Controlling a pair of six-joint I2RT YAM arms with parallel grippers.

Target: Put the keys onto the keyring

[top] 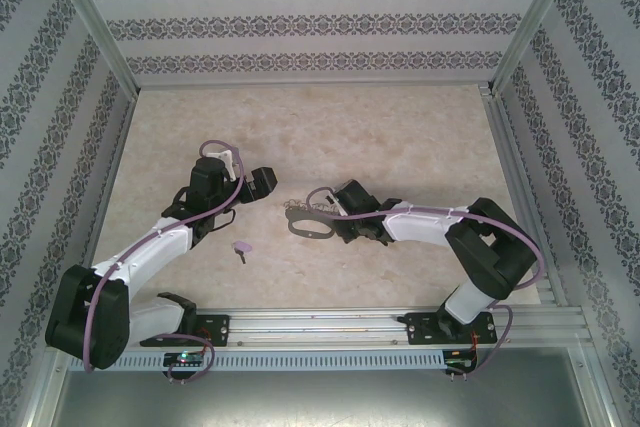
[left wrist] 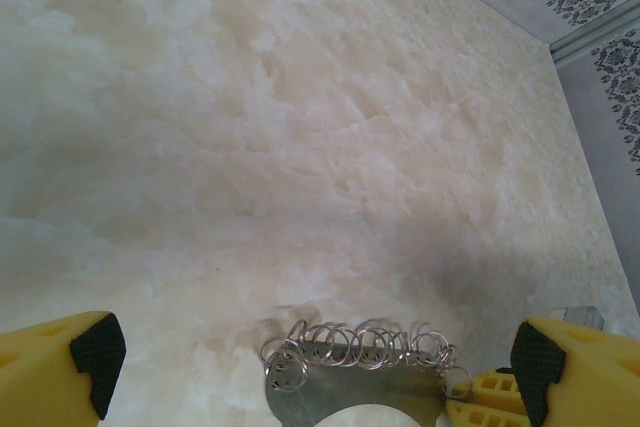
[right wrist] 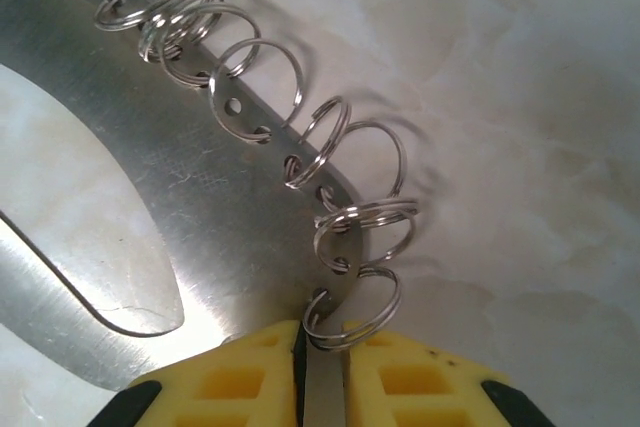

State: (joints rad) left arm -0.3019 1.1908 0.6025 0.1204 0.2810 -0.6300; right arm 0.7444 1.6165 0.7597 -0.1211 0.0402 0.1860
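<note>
Setting: a pale marbled table [top: 400, 137], boxed in by patterned walls [top: 320, 27] on three sides.

Item 1, bottom edge of the overhead view: an aluminium rail [top: 330, 325] is carrying both arm bases, left arm at lower left, right arm at lower right.

Item 2, left of centre and just above the rail: the key [top: 241, 247], small and lilac, is lying flat on the table. It is sitting apart from both grippers and well short of the keyring, so it is not yet threaded.

Item 3, centre of the overhead view: the keyring [right wrist: 200, 217], a flat grey metal oval with a row of small split rings [right wrist: 365, 232] threaded through holes along one edge. It is lying low over the table, its shadow close beneath it in the right wrist view.

Item 4, just right of centre: the right gripper [right wrist: 320, 377] is close by the plate's edge, its yellow pads [right wrist: 420, 382] drawn narrow with a small gap between them. Judged purpose: it is moving to grip the ring so a key can be worked onto a loop.

Item 5, just left of centre: the left gripper [left wrist: 312, 357] is hanging with its jaws spread wide and holding nothing, facing the looped edge at the bottom of its own view. Judged purpose: it is standing free to fetch the key.

Item 6, upper half of the frame: bare table is running back to the far wall.
</note>
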